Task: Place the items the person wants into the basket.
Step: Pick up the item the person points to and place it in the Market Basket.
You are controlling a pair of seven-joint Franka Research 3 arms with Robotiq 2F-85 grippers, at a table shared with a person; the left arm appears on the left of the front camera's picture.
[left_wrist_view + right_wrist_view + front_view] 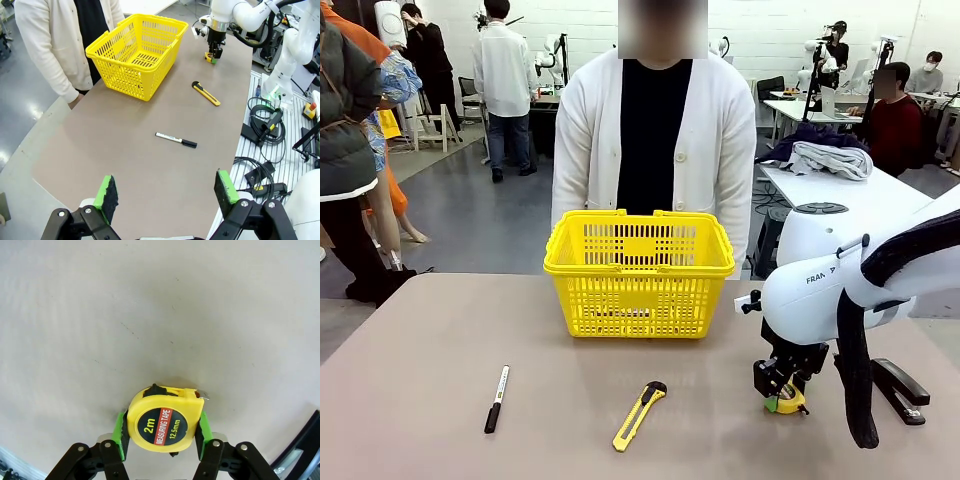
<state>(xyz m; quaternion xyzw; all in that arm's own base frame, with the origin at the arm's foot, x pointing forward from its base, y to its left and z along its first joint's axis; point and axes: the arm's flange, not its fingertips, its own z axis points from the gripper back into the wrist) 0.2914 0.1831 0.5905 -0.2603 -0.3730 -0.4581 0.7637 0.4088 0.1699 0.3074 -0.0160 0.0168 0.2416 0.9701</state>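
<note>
Looking along the right gripper, we saw its green pads clamped on both sides of the tape measure. Its round black label read "2m" in yellow, and a red strip read "MEASURING TAPE" with "12.5mm" below it. We could not tell whether the tape measure rested on the table or hung just above it; a soft shadow lay under it. From the front it was mostly hidden by the fingers, showing as a yellow patch near the table's right front, well apart from the basket. The stapler lay just to the right of it, partly covered by the black cable hanging off the right arm. That cable also cut the arm's lettering down to "FRAN". A dark edge in the wrist view's lower right corner was too cropped for us to name. The basket stood upright at the far middle of the table before the person, whose hands were hidden behind it from the front. The marker lay at front left and the knife at front centre, both apart from the basket; the marker's print was too small for us to read. The left gripper hovered over the near table edge with its jaws spread wide and nothing between them.
</note>
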